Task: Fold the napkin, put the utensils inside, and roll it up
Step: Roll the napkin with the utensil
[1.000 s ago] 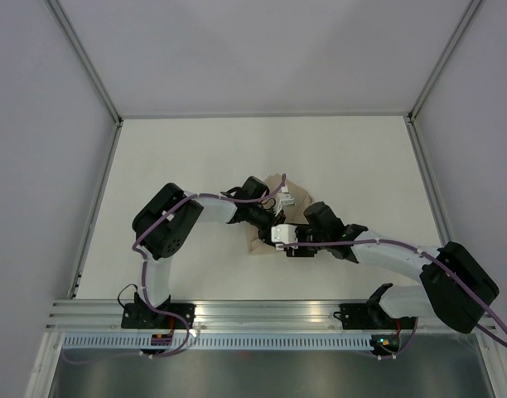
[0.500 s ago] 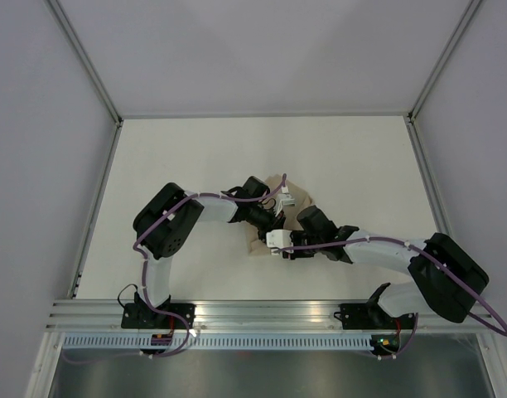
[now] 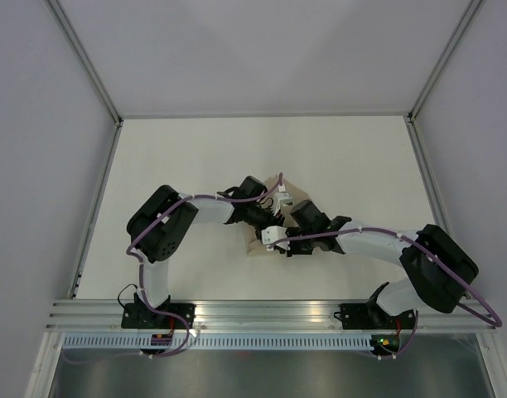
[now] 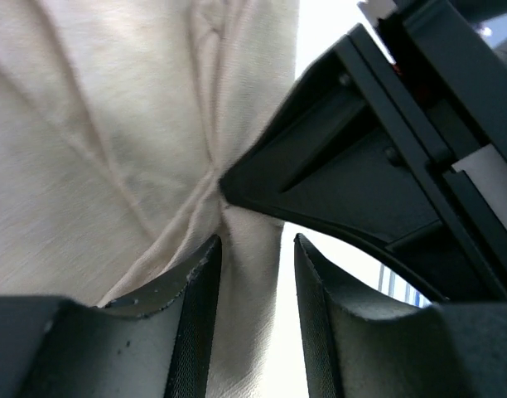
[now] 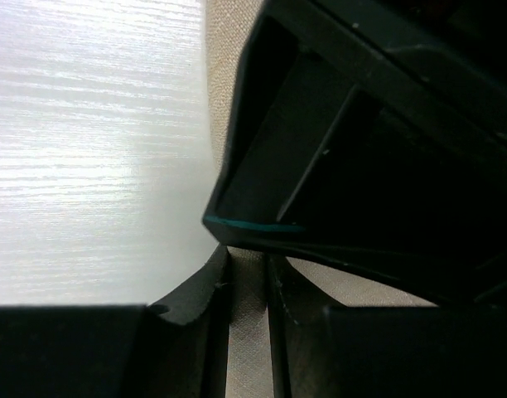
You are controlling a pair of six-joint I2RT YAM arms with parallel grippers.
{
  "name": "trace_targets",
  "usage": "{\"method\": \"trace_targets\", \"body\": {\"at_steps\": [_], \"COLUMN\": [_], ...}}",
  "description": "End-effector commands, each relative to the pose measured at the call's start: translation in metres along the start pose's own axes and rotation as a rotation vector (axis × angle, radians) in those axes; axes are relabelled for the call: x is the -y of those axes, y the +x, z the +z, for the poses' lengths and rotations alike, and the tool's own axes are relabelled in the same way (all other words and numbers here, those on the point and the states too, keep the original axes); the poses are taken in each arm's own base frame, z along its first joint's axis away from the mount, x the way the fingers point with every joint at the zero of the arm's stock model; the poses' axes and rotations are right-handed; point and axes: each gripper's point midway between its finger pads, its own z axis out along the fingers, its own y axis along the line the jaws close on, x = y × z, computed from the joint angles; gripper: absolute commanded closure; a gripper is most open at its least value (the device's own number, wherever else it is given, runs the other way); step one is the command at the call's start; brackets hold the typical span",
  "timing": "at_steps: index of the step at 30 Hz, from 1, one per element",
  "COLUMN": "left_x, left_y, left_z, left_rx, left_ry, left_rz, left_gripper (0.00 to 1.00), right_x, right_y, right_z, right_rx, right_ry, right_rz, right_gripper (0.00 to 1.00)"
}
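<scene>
The beige napkin [image 3: 255, 245] lies bunched and creased at the table's middle, mostly covered by both grippers. In the left wrist view the napkin [image 4: 113, 124] shows folds running together at the tip of the right gripper. My left gripper [image 4: 255, 245] is open, with the napkin's edge and some white table between its fingers. My right gripper [image 5: 248, 265] is shut on a strip of napkin [image 5: 222, 66]. In the top view the left gripper [image 3: 266, 217] and right gripper [image 3: 270, 237] nearly touch over the cloth. The fork is hidden or out of view.
The white table [image 3: 187, 157] is bounded by grey walls with metal posts at the far corners [image 3: 119, 121]. An aluminium rail [image 3: 262, 313] runs along the near edge by the arm bases.
My right arm has turned and lowered its gripper a little beside the left one on the napkin. The left arm has barely moved.
</scene>
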Motion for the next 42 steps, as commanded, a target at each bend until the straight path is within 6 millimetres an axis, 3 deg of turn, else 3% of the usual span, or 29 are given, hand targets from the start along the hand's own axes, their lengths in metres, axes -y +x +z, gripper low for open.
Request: {"method": "trace_targets", "body": {"at_steps": [1,5,8,9,10,13,14,15,16,19,23,24,25,27,28,31,35,37,42], "left_x": [-0.014,-0.024,-0.038,-0.034,-0.045,-0.047,-0.043,-0.036,-0.041,-0.027,-0.018,-0.014,-0.02,-0.003,-0.005,0.007,0.024,0.02,0.027], "left_y": [-0.017,-0.035,-0.05,-0.061,-0.062,-0.076,-0.081,-0.09,-0.086,-0.088,-0.078,-0.08,-0.062,-0.065,-0.053,-0.05,-0.047,-0.044,-0.041], "left_z": [-0.019,-0.041,-0.072,-0.084,-0.097,-0.126,-0.135,-0.147,-0.157,-0.175,-0.188,-0.193,-0.191,-0.198,-0.195,-0.185,-0.156,-0.147,-0.103], "left_rx": [0.06,0.149,0.262,0.308,0.346,0.442,0.477,0.524,0.552,0.629,0.678,0.712,0.705,0.775,0.766,0.752,0.684,0.644,0.509], "left_ry": [-0.127,-0.226,-0.328,-0.351,-0.432,-0.566,-0.591,-0.619,-0.686,-0.726,-0.779,-0.791,-0.82,-0.823,-0.845,-0.893,-0.922,-0.956,-0.927], "left_rz": [0.001,-0.002,-0.014,0.004,-0.015,0.002,0.019,0.045,0.024,0.062,0.091,0.11,0.097,0.163,0.166,0.26,0.416,0.46,0.621], "left_gripper": [0.53,0.52,0.52,0.51,0.51,0.5,0.5,0.5,0.49,0.48,0.48,0.48,0.48,0.48,0.48,0.49,0.48,0.47,0.45], "right_x": [-0.024,-0.03,-0.03,-0.026,-0.031,-0.025,-0.03,-0.023,-0.023,-0.016,-0.016,-0.008,-0.007,-0.002,0.0,0.005,0.01,0.012,0.014], "right_y": [0.006,0.009,0.011,0.009,0.012,0.008,0.013,0.009,0.015,0.015,0.026,0.021,0.022,0.026,0.028,0.033,0.039,0.042,0.047], "right_z": [-0.001,-0.001,-0.001,-0.002,-0.001,-0.002,-0.001,-0.001,0.001,0.002,0.009,0.011,0.012,0.016,0.017,0.023,0.03,0.032,0.035], "right_rx": [-0.036,-0.045,-0.05,-0.047,-0.055,-0.046,-0.058,-0.048,-0.058,-0.067,-0.104,-0.087,-0.09,-0.101,-0.104,-0.119,-0.135,-0.138,-0.15], "right_ry": [-0.145,-0.218,-0.257,-0.261,-0.297,-0.332,-0.374,-0.378,-0.401,-0.44,-0.522,-0.523,-0.537,-0.56,-0.563,-0.571,-0.576,-0.576,-0.591], "right_rz": [0.055,0.104,0.139,0.138,0.161,0.183,0.217,0.214,0.242,0.272,0.349,0.353,0.367,0.403,0.412,0.447,0.471,0.483,0.508], "right_gripper": [0.92,0.93,0.94,0.94,0.94,0.94,0.95,0.94,0.94,0.95,0.95,0.95,0.95,0.95,0.95,0.95,0.95,0.95,0.95]}}
